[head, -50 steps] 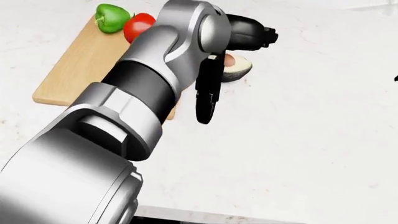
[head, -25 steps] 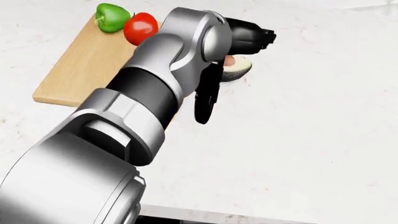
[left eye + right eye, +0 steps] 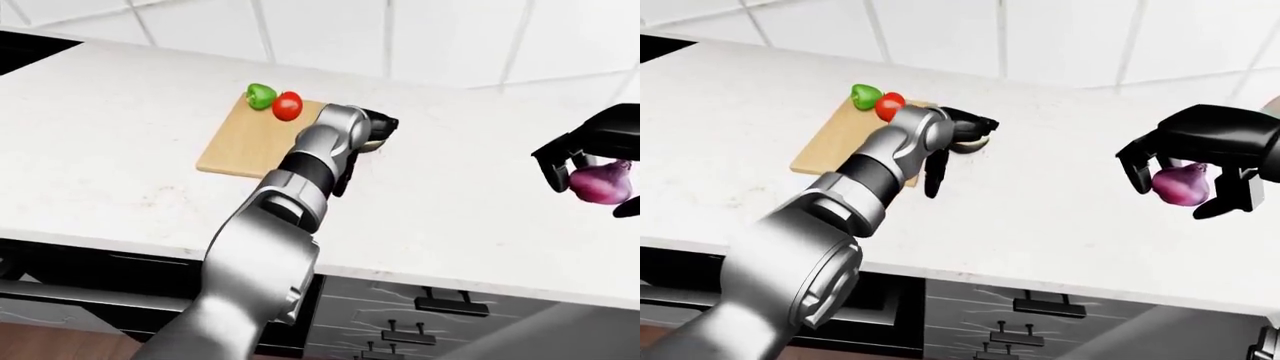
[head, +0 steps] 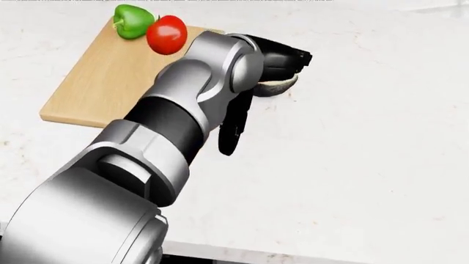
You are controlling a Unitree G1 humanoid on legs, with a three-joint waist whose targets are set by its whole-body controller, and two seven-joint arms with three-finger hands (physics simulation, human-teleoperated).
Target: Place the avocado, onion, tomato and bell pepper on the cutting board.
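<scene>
Purple onion (image 3: pixel 1181 185) in right hand (image 3: pixel 1185 161)

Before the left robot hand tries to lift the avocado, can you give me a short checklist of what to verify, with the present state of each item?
1. Left robot hand over the avocado: ok.
2. Fingers closed round the avocado: not yet, the hand is still open.
3. Avocado on the cutting board: not ok, it lies on the counter beside the board's right edge.
4. Bare board space left: ok; bell pepper and tomato sit at its top end.
5. Onion secured: ok, right robot hand holds it above the counter.
</scene>
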